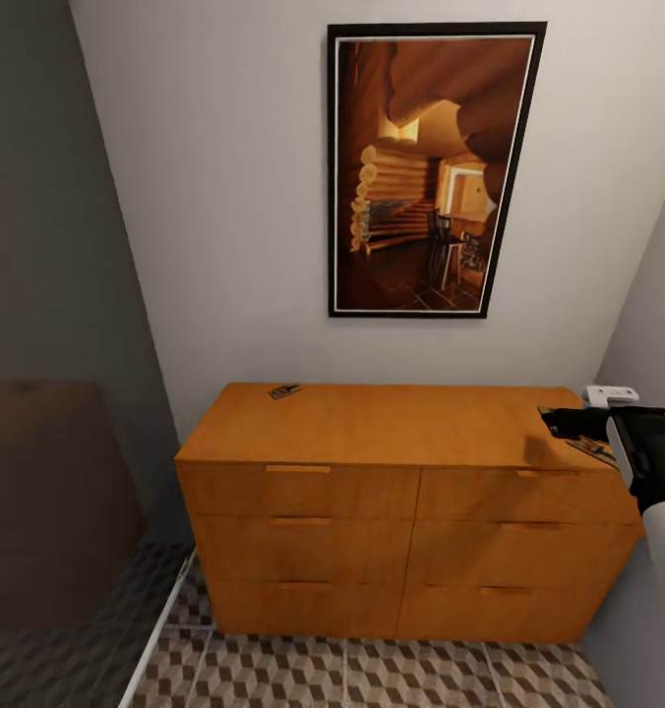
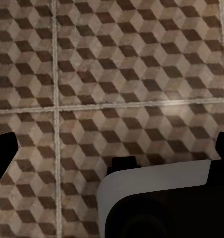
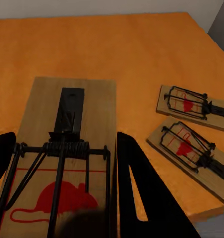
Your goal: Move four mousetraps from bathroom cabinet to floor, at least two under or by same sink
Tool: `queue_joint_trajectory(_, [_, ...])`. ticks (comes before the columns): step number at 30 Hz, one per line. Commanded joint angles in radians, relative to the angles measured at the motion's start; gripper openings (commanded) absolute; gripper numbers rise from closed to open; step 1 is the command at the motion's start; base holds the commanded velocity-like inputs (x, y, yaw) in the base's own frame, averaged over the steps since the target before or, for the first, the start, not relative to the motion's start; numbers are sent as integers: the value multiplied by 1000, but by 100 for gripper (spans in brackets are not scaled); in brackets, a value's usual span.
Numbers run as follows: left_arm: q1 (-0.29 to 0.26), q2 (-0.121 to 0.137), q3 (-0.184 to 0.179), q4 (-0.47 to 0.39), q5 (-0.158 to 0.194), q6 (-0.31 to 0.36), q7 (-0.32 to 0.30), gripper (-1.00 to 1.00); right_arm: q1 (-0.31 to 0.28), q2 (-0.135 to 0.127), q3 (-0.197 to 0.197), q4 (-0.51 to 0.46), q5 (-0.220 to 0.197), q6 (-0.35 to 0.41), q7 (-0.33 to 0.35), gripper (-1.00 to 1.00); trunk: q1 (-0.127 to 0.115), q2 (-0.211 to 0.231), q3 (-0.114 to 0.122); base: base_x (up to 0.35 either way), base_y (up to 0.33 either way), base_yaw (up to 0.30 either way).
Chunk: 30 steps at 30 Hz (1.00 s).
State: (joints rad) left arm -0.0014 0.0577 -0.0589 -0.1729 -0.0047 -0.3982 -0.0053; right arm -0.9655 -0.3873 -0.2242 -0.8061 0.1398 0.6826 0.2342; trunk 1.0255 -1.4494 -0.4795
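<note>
The orange-brown cabinet [image 1: 392, 423] stands against the wall. My right gripper [image 1: 559, 423] hovers over the right end of its top. In the right wrist view this gripper [image 3: 66, 136] is shut on a mousetrap [image 3: 67, 124], its dark fingers [image 3: 141, 193] pressing the board's two long edges. Two more mousetraps [image 3: 191, 106] [image 3: 188, 146] lie side by side near the cabinet's edge; one shows beside the gripper [image 1: 593, 450]. Another mousetrap [image 1: 285, 391] lies at the back left corner. My left gripper [image 2: 116, 141] hangs open and empty over the cube-patterned bathroom floor [image 2: 116, 74].
A framed picture [image 1: 436, 167] hangs above the cabinet. The small white piece at the cabinet's right end is part of my right gripper. Patterned floor [image 1: 372, 674] runs in front of the drawers. A pale threshold strip [image 1: 160, 629] borders a dark shadowed area [image 1: 47, 492] on the left.
</note>
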Motion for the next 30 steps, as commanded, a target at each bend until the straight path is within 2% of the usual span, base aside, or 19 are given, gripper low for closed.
queue_joint_trajectory(1, [0, 1, -5, 0, 0, -2, 1, 100, -1, 1, -3, -1, 7, 5, 8, -100, 0, -1, -1, -277, 154, 0])
queue_joint_trajectory(20, [0, 1, -5, 0, 0, -2, 1, 100, -1, 1, -3, 12, 7, 2, 8, -100, 0, -1, -1, -268, 183, 0])
queue_joint_trajectory(30, [0, 1, -5, 0, 0, -1, 1, 100, -1, 1, -3, 81, 7, -4, 12, -100, 0, -1, -1, -261, 203, 0])
